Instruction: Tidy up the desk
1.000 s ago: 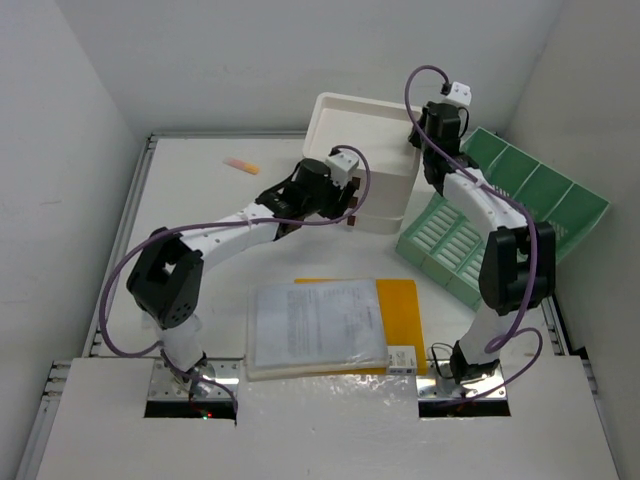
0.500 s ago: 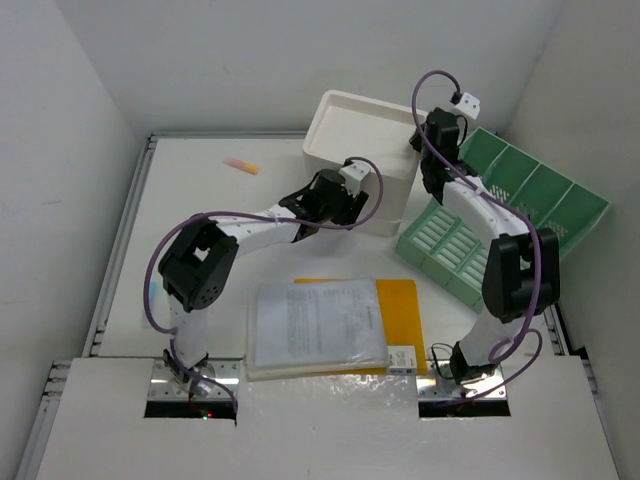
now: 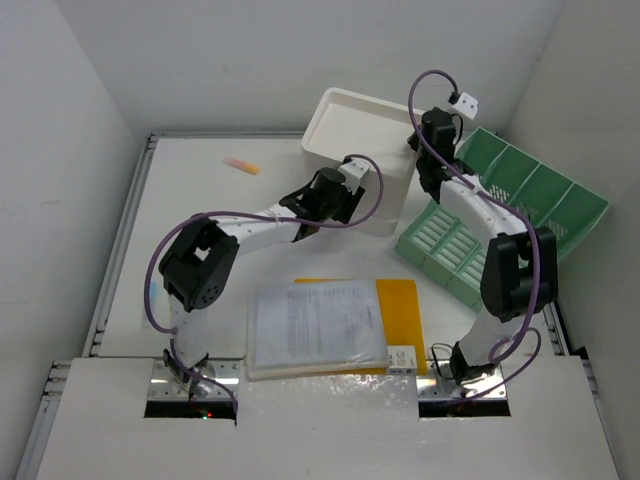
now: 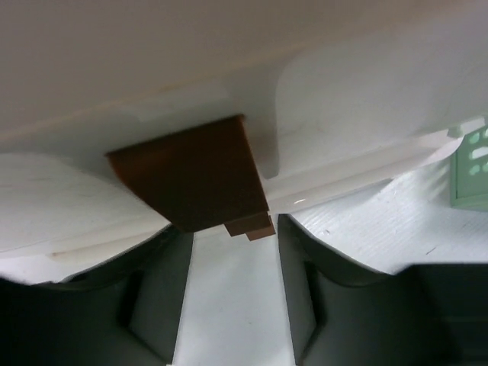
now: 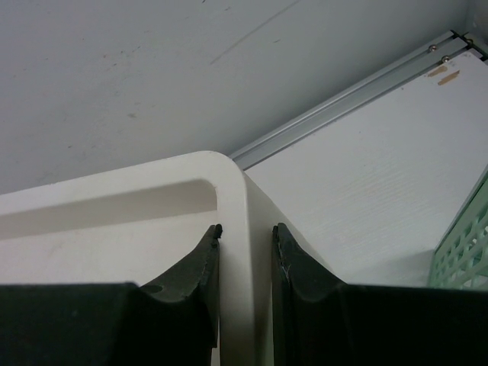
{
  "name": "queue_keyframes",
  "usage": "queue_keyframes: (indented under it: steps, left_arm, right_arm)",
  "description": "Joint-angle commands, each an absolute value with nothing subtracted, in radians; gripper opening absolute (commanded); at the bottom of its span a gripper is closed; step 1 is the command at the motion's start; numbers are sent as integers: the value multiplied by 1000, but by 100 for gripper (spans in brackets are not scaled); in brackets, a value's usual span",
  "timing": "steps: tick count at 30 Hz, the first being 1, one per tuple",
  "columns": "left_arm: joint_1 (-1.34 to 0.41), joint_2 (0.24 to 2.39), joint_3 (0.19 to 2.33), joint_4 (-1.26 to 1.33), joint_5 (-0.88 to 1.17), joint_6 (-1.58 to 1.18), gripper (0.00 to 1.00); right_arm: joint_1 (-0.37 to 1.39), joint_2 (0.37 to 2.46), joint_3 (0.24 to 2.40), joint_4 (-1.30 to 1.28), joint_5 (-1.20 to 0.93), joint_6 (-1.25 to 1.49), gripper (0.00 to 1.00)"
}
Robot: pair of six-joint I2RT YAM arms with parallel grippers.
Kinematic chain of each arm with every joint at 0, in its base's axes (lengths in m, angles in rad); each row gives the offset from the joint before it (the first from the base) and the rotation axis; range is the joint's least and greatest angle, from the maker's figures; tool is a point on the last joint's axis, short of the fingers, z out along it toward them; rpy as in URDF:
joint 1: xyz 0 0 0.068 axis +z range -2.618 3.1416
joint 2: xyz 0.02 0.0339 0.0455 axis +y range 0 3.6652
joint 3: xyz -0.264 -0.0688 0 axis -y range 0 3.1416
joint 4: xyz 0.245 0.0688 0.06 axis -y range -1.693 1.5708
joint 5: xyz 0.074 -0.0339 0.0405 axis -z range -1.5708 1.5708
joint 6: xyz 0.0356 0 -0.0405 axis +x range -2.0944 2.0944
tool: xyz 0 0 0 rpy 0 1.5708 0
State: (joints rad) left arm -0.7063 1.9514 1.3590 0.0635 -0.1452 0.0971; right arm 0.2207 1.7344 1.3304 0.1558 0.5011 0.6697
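Matte-white and railed in silver, the tabletop [image 3: 200, 210] spreads under both arms and carries everything you see. At its far middle stands a white drawer box [image 3: 355, 130], with a green slotted rack [image 3: 540, 195] lying tilted just to its right. Your right pincer [image 5: 246, 236] is clamped on the box's top rim at the far right corner, one finger inside the wall and one outside. Your left pincer [image 4: 232, 229] is at the box's front face, its fingers parted a narrow way and gripping nothing, with a brown handle tab [image 4: 191, 179] just ahead of the tips. Near the arm bases a stack of printed papers [image 3: 315, 325] lies on a yellow folder [image 3: 402, 305], and a small white block [image 3: 403, 358] sits at the folder's near right corner. A small orange piece [image 3: 240, 165] rests far left, well apart from the rest.
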Motion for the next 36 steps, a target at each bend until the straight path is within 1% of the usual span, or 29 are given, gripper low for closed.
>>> queue_keyframes:
  steps: [1, 3, 4, 5, 6, 7, 8, 12, 14, 17, 20, 28, 32, 36]
  left_arm:
    - [-701, 1944, 1437, 229, -183, 103, 37]
    - [-701, 1947, 1454, 222, -164, 100, 27]
    - [-701, 1953, 1479, 204, -163, 91, 18]
    - [-700, 1960, 1494, 189, -153, 84, 14]
    - [-699, 1976, 1509, 172, -141, 74, 6]
    - [-699, 1983, 1535, 148, -126, 69, 1]
    - [-699, 1988, 1546, 138, -103, 64, 0]
    - [-699, 1993, 1563, 100, -77, 49, 0]
    - [-699, 1968, 1522, 94, -78, 69, 0]
    - [-698, 1879, 1405, 117, -66, 130, 0]
    - [-698, 1754, 1309, 74, -37, 205, 0]
    - [-699, 1544, 1194, -230, 104, 284, 0]
    - [-703, 1455, 1132, -375, 135, 320, 0]
    - [-707, 1376, 1071, -403, 127, 356, 0]
  right_arm:
    - [278, 1804, 1318, 35, 368, 752, 0]
    - [279, 1807, 1319, 34, 368, 744, 0]
    - [278, 1807, 1321, 32, 367, 742, 0]
    - [279, 1809, 1319, 31, 365, 742, 0]
    - [279, 1807, 1318, 32, 364, 742, 0]
    - [279, 1809, 1318, 31, 364, 742, 0]
    - [279, 1807, 1316, 29, 362, 744, 0]
    - [279, 1804, 1315, 25, 362, 744, 0]
    - [279, 1799, 1315, 21, 379, 741, 0]
    - [278, 1790, 1309, 20, 413, 745, 0]
    - [279, 1779, 1293, 28, 460, 746, 0]
    - [279, 1766, 1281, 23, 538, 746, 0]
    - [279, 1772, 1293, 20, 548, 739, 0]
    - [278, 1776, 1296, 24, 551, 724, 0]
